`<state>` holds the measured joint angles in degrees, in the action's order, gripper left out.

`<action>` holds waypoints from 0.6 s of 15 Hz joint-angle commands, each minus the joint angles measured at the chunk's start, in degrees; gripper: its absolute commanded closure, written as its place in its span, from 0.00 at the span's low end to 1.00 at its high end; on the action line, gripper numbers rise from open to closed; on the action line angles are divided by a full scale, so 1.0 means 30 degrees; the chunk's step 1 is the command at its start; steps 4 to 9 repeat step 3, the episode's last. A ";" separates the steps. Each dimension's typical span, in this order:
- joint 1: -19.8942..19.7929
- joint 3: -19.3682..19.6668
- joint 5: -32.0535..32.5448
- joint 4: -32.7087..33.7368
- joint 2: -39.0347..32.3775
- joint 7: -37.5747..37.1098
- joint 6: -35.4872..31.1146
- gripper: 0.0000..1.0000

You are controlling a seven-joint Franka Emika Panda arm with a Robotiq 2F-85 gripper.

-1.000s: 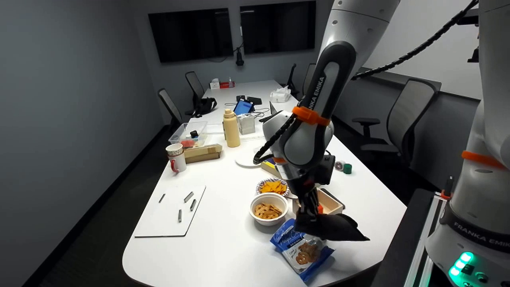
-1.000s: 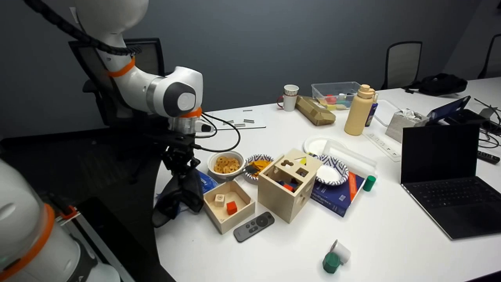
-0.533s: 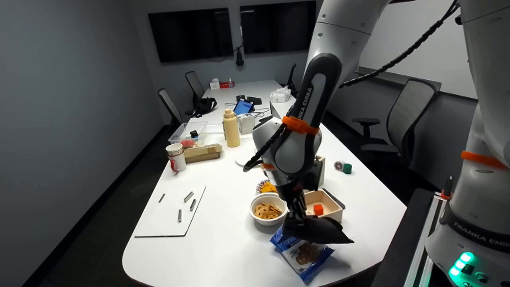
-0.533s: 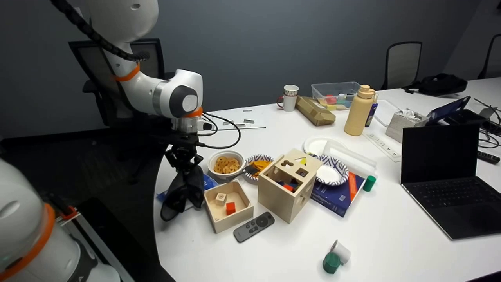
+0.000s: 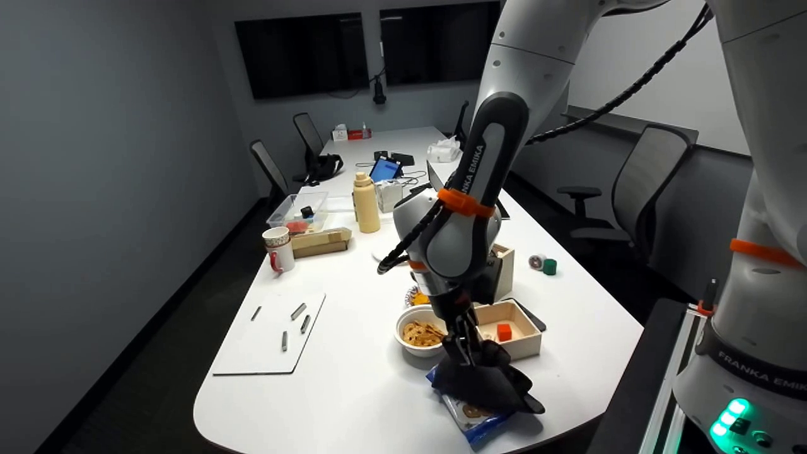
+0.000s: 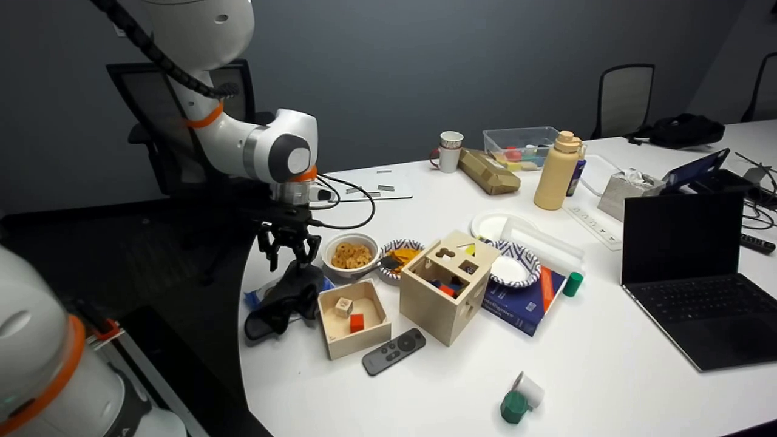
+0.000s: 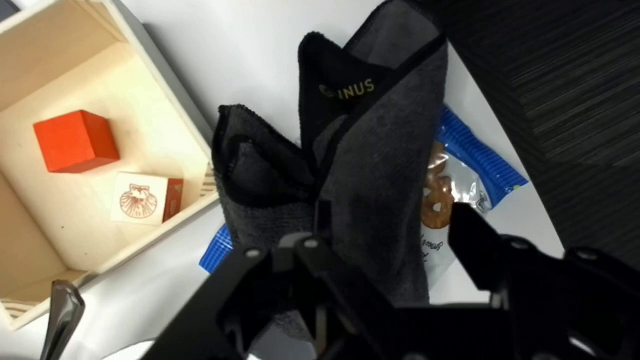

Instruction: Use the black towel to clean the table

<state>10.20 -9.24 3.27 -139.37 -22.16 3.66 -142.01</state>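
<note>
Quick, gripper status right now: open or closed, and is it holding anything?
Gripper: open, holding nothing; the black towel lies across the snack bag below.

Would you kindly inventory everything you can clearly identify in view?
Table: 1, white, mid-room
Black towel: 1, black, over snack bag
Snack bag: 1, blue and white, on table
Tray: 1, tan, beside snack bag
Tray blocks: 2, red and pale, inside tray
Book: 1, blue, on table
Shape sorter: 1, tan, beside book
Plates: 2, white and patterned, near book
Bowls: 2, white and patterned, near tray
Remotes: 2, dark, on table
Laptop: 1, black, on table
Mug: 1, white, on table
Cardboard box: 1, brown, beside mug
Bottle: 1, yellow, near cardboard box
Chairs: at least 4, dark, around table
Screens: 2, black, on wall
Gripper: 1, black, open over black towel
Arm: 1, white, above table
</note>
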 commanded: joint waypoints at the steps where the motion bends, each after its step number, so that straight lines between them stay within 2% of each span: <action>1: 0.0011 -0.0006 0.0237 0.0110 0.0195 0.0051 0.0343 0.05; 2: 0.0042 0.0041 0.0324 0.0111 0.0235 0.0008 0.0507 0.00; 9: 0.0059 0.0076 0.0367 0.0048 0.0283 -0.0051 0.0470 0.00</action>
